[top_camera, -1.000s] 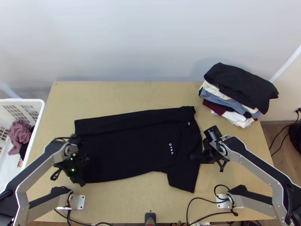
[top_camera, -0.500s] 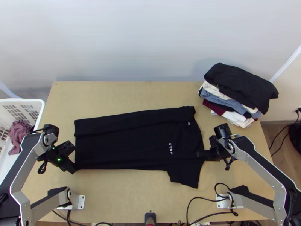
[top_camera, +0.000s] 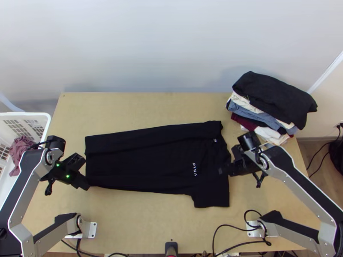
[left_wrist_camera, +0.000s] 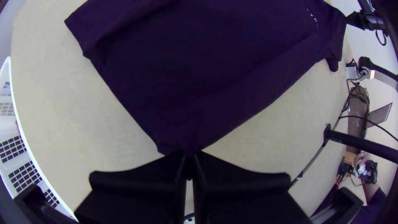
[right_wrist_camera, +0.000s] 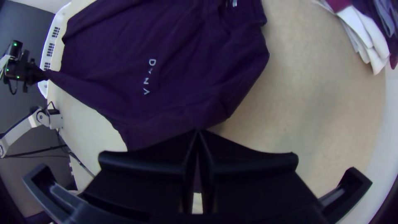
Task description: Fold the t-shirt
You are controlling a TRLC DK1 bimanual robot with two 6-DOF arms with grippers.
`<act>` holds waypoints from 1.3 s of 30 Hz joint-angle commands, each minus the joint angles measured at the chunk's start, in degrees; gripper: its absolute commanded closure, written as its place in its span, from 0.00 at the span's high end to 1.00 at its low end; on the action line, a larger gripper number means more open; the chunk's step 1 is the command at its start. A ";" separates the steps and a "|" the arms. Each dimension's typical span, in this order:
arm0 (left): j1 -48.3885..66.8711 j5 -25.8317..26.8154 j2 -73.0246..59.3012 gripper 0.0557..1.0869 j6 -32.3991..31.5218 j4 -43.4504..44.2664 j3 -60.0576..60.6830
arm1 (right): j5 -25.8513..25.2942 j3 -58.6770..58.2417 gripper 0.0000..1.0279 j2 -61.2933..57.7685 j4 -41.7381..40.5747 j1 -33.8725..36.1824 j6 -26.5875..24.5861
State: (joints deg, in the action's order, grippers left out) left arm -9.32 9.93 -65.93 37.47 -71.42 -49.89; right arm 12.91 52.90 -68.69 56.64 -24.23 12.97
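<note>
One black t-shirt [top_camera: 141,158] lies lengthwise on the one counter [top_camera: 137,227] — my left gripper [top_camera: 87,187] pinches a hem corner between its two jaws, my right gripper [top_camera: 221,170] pinches cloth near one sleeve between two more — near one clothes pile [top_camera: 274,96].

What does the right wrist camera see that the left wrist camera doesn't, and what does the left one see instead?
Right wrist view: some of the clothes pile and a little white tag by the shirt's collar.

Left wrist view: a flat grey panel, tilted, past the table's edge.

Both: the dark shirt with its white letters, the wooden table, the white basket, the left gripper and the right gripper.
</note>
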 commanded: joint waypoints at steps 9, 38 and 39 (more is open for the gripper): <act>-4.21 0.70 -8.25 0.04 -6.01 7.70 -7.42 | -0.34 9.32 0.03 -6.29 1.72 -0.03 -2.16; -5.18 0.88 -34.44 0.04 -13.13 12.88 -30.18 | -5.35 42.37 0.03 -40.04 -6.28 5.68 -2.07; -5.09 0.88 -34.97 0.04 -13.22 12.88 -30.71 | -5.70 43.69 0.03 -41.27 -6.28 5.86 -2.07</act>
State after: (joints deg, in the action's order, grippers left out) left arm -14.37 10.55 -99.04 25.41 -58.54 -77.87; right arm 8.29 92.99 -106.41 50.43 -19.29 11.66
